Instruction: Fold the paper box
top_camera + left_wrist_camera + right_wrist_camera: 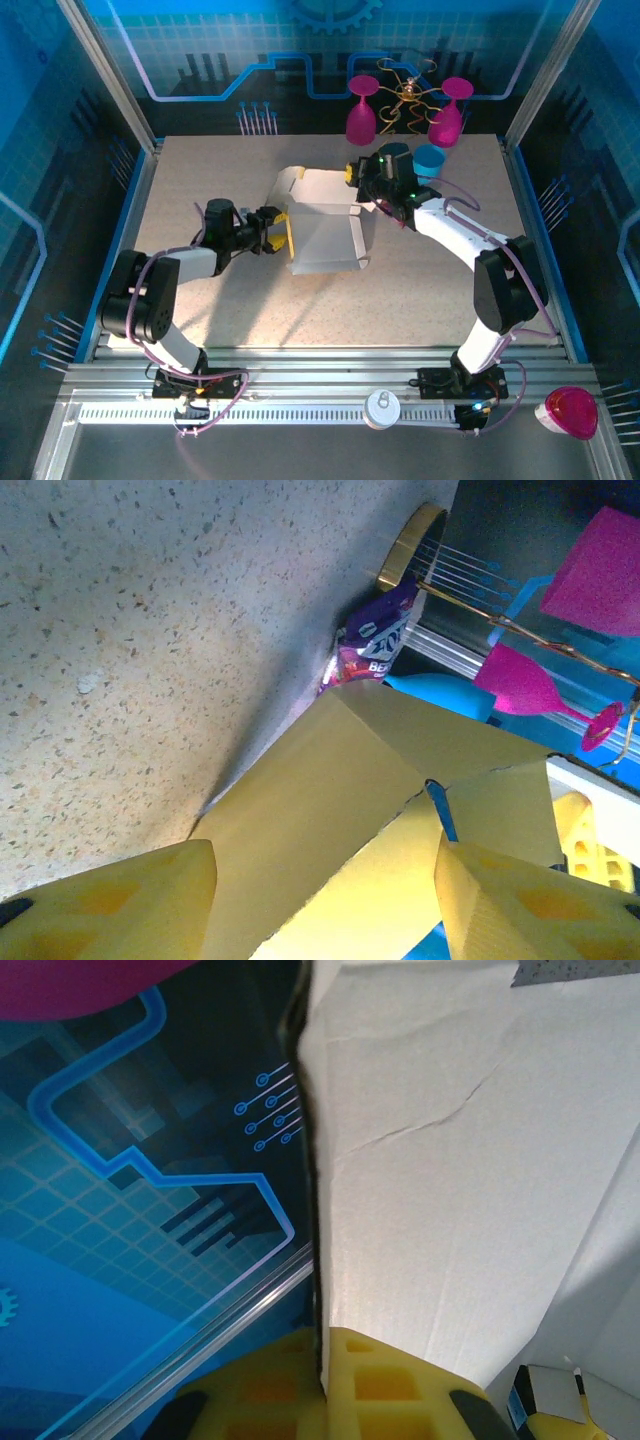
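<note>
Paper box mid table, approx half folded: far wall up, side flaps loose, near panel flat. R gripper pinches far-right wall. L gripper open at left edge, holds nothing.

Bright overhead light, soft shadows (wrist close-ups sharp).

Purple snack packet — partial "BE"
</note>
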Robot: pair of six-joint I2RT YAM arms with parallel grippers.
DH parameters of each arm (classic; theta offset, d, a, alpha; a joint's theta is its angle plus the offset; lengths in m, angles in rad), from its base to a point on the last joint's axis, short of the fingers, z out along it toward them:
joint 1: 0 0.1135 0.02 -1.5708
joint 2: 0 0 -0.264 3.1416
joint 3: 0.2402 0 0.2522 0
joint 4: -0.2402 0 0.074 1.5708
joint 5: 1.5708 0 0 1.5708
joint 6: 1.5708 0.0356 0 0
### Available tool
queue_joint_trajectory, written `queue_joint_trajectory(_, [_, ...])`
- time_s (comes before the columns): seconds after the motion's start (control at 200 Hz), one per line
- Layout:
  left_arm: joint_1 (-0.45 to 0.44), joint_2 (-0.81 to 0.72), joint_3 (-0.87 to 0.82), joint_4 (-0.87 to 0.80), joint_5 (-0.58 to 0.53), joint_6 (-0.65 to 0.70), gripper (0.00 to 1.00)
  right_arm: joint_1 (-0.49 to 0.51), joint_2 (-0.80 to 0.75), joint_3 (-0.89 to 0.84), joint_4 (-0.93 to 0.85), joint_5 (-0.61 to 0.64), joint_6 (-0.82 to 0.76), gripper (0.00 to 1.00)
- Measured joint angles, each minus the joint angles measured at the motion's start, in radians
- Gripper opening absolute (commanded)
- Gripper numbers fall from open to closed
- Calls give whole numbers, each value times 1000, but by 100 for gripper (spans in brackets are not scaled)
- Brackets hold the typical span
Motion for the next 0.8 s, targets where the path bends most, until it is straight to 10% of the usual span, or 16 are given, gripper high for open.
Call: queue_joint_trajectory(0.8, [-106,1,453,-930,-266,522,62,10,0,0,2,3,-1,0])
